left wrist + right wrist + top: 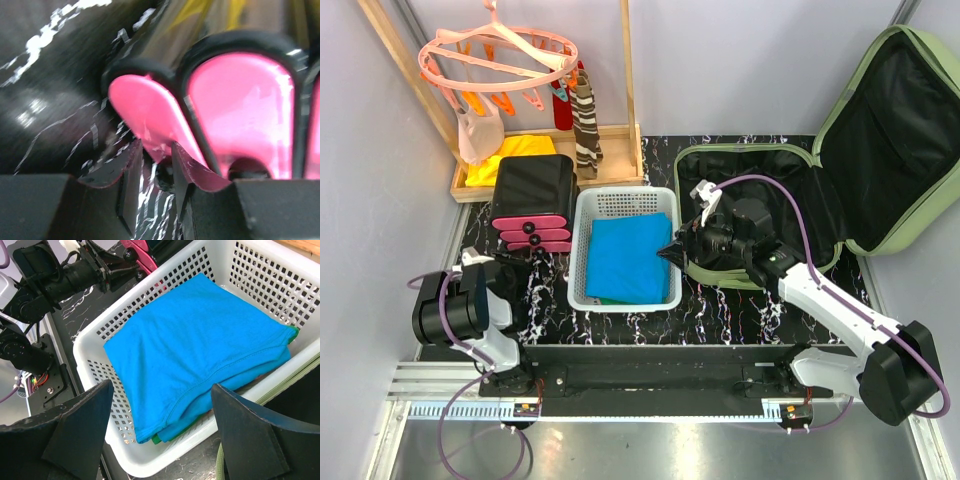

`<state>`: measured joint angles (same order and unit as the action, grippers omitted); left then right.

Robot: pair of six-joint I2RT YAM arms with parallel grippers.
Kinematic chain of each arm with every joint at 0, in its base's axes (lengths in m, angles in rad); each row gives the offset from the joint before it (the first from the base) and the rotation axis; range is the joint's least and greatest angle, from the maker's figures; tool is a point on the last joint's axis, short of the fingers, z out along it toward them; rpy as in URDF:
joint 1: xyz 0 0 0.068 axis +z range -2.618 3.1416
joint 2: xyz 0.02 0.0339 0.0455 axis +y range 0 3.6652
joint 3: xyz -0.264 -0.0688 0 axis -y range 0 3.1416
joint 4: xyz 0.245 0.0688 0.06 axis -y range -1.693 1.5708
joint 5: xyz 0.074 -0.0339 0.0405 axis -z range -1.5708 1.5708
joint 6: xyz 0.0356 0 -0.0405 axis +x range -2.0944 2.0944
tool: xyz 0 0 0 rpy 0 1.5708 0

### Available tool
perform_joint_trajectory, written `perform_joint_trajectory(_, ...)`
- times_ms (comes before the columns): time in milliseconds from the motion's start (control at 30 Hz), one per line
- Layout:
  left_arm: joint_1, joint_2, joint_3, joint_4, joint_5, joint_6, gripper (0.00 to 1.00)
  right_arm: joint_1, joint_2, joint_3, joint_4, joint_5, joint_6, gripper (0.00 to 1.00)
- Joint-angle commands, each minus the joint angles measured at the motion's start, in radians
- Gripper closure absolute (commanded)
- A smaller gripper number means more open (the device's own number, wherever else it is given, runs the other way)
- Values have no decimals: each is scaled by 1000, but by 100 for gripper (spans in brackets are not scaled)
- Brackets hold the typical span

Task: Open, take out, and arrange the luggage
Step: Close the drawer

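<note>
Top external view showed the right gripper (672, 250) with its jaws spread wide and holding nothing, poised at the right rim of the basket (625, 192). In the right wrist view the two dark fingers (80, 435) stood well apart above a folded blue cloth (200, 340), touching neither cloth nor basket. The left gripper (155, 165) had its jaws drawn to a narrow gap at the lower edge of a pink panel (150, 115) on the black case (530, 190). The close, blurred left wrist view did not show whether they pinched that edge or only framed it. The right arm stretched from its base at the near right corner diagonally up and left, passing over the near-left corner of the luggage (825, 185). The left arm sat folded low beside its base, its wrist turned toward the near face of the case. The luggage lay open at the right of the table, its base flat and its lid leaning back against the right wall, black lining showing. Counted on the scene were two arms, one luggage, one basket with the blue cloth on top, and one case with three pink bands. A wooden rack (620, 130) at the back left carried one round pink hanger (500, 55).
</note>
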<state>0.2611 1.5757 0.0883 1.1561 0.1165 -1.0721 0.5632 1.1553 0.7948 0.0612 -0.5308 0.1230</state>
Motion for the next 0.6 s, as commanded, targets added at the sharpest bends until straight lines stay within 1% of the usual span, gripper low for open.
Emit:
perform_joint_trajectory(0, 4, 15, 48, 109, 5, 9, 67, 4, 9, 50, 3, 25, -17, 11)
perform_joint_trajectory(167, 4, 52, 56, 146, 12, -11, 67, 4, 26, 60, 3, 22, -11, 12)
perform_joint_trajectory(267, 4, 40, 41, 151, 8, -17, 64, 4, 29, 61, 3, 29, -11, 12)
perform_joint_trajectory(300, 4, 29, 24, 145, -1, -20, 59, 4, 29, 63, 2, 35, -11, 12)
perform_joint_trajectory(367, 4, 1, -4, 131, -20, -32, 55, 4, 27, 61, 0, 64, -6, 11)
perform_joint_trajectory(400, 4, -35, -34, 122, -41, -35, 50, 4, 24, 61, 0, 74, -2, 11)
perform_joint_trajectory(433, 3, -60, -48, 108, -52, -35, 41, 4, 24, 60, 0, 95, 0, 11)
perform_joint_trajectory(533, 4, -176, -81, 9, -89, -26, 34, -2, 41, 64, -9, 138, 9, 11)
perform_joint_trajectory(567, 4, -209, -84, -72, -109, -19, 32, -19, 49, 66, -11, 143, 13, 11)
